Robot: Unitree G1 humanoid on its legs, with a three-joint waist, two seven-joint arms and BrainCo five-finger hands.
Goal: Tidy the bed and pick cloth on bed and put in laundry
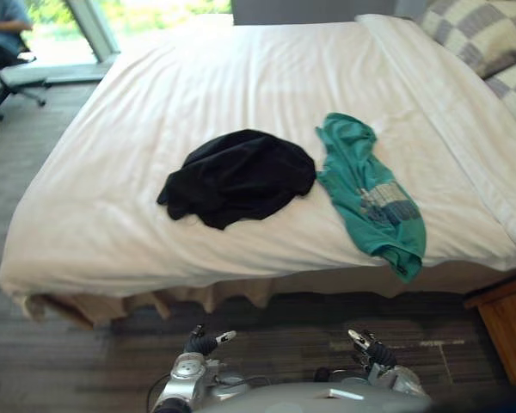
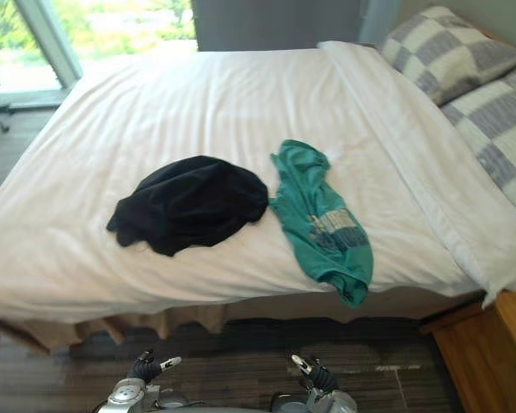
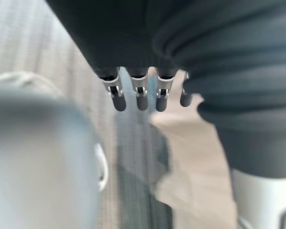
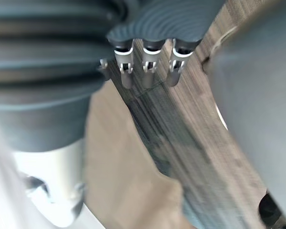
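I reckon nothing is done yet: the black garment (image 1: pixel 238 176) and teal T-shirt (image 1: pixel 371 196) lie side by side near the bed's (image 1: pixel 198 86) front edge, while my left robot hand (image 1: pixel 208 342) and right robot hand (image 1: pixel 367 346) hang below it, fingers seemingly relaxed and empty.

Bed sheet (image 1: pixel 241 77): white, plain. Crumpled cloth (image 1: pixel 238 176): black. Shirt (image 1: pixel 370 194): teal green, grey-and-white print patch. Pillows (image 1: pixel 482 34): grey-and-white checks. Floor (image 1: pixel 69 361): dark grey-brown, streaked. Bed skirt (image 1: pixel 198 301): beige. Cabinet (image 1: pixel 509 331): orange-brown.

Left hand (image 1: pixel 203 343) and right hand (image 1: pixel 374 351) hang low, fingers straight.
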